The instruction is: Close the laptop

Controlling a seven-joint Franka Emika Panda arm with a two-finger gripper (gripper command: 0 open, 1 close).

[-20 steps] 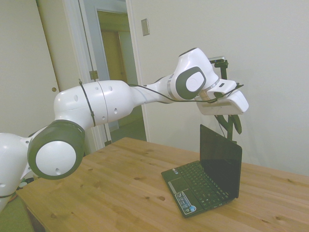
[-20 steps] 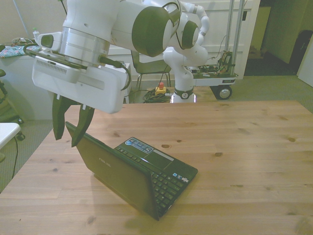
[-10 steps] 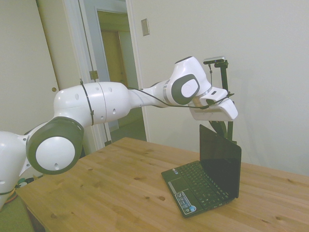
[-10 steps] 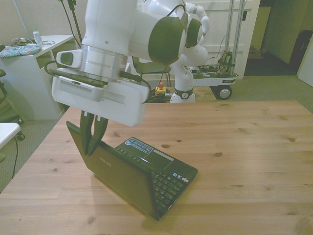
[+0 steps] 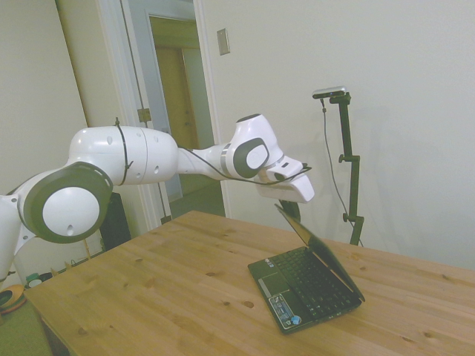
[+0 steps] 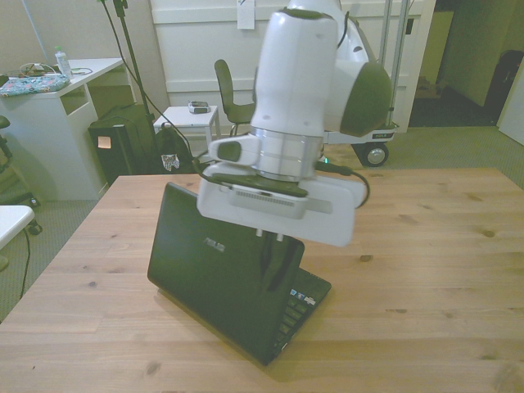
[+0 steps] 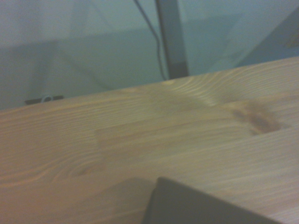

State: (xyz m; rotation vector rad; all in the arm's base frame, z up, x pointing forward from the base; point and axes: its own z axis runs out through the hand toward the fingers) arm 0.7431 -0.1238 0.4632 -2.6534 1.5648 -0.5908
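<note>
1. The small black laptop (image 5: 308, 285) with its glossy dark lid sits on the pale wooden tabletop (image 5: 185, 297), directly below the hand; the lid is tilted partway down over the keyboard.
2. The white arm's hand (image 6: 278, 258) rests against the lid's outer face near its top edge, dark fingers pressed close together, pinching nothing.
3. To finish well, I would push downward along the hinge's arc, gently, so the base neither slides nor slams.
</note>
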